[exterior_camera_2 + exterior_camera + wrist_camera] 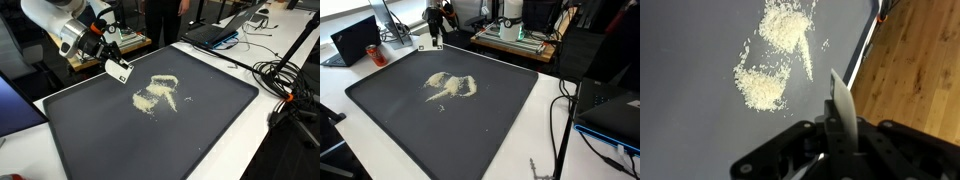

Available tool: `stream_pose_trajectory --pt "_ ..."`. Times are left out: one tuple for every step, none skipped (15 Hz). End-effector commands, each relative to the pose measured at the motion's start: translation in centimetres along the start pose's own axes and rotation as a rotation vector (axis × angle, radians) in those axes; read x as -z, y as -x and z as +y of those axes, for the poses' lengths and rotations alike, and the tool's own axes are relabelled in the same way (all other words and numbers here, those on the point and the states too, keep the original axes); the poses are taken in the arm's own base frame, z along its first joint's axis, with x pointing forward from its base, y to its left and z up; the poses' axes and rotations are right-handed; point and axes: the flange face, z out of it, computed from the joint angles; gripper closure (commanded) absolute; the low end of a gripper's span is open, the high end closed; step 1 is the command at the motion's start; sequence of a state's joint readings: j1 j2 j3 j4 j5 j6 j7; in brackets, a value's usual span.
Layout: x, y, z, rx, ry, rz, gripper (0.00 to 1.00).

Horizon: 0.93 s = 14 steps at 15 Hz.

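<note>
Claw clamped shut on flat white card, over edge region of dark mat on surface. Pale grain scatter lies ahead of claw, near card's tip, apart from it.

An open black laptop sits on the white bench, off to one side of the tool in an exterior view. Farther back, beyond the tool, a white device with a green glow stands on a wooden board. Black cables lie tangled well apart from the tool. In the wrist view a wood-grain surface shows beside it.
</note>
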State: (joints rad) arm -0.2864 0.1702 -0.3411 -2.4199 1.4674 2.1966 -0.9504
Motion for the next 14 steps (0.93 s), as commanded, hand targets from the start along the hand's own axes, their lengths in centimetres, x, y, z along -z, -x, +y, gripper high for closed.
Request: stream_pose_trajectory --pt "1.4 1.5 -2.4 0.132 0.104 -0.017 0.99" --pt "1.5 1.8 -2.9 0.168 0.144 -0.033 0.99" --pt "1.4 2.2 -3.4 0.214 0.189 -0.055 0.99" --pt "1.4 2.5 -3.9 0.256 0.226 -0.073 0.99" --pt "1.4 2.9 -4.3 0.301 0.262 -0.093 0.99" --pt "1.4 3.3 -4.9 0.35 0.294 -0.11 0.99" --pt "1.4 3.7 -5.4 0.398 0.323 -0.123 0.99" --pt "1.4 4.2 -6.0 0.453 0.351 -0.139 0.99" --pt "1.3 4.7 -6.5 0.502 0.375 -0.164 0.99" --pt "1.3 5.1 -7.1 0.548 0.402 -0.17 0.99" --pt "1.2 5.5 -7.7 0.599 0.432 -0.18 0.99" --pt "1.2 5.9 -8.3 0.648 0.458 -0.192 0.99" --pt "1.2 6.3 -8.9 0.691 0.483 -0.198 0.99" --pt "1.1 6.7 -9.6 0.733 0.506 -0.204 0.99"
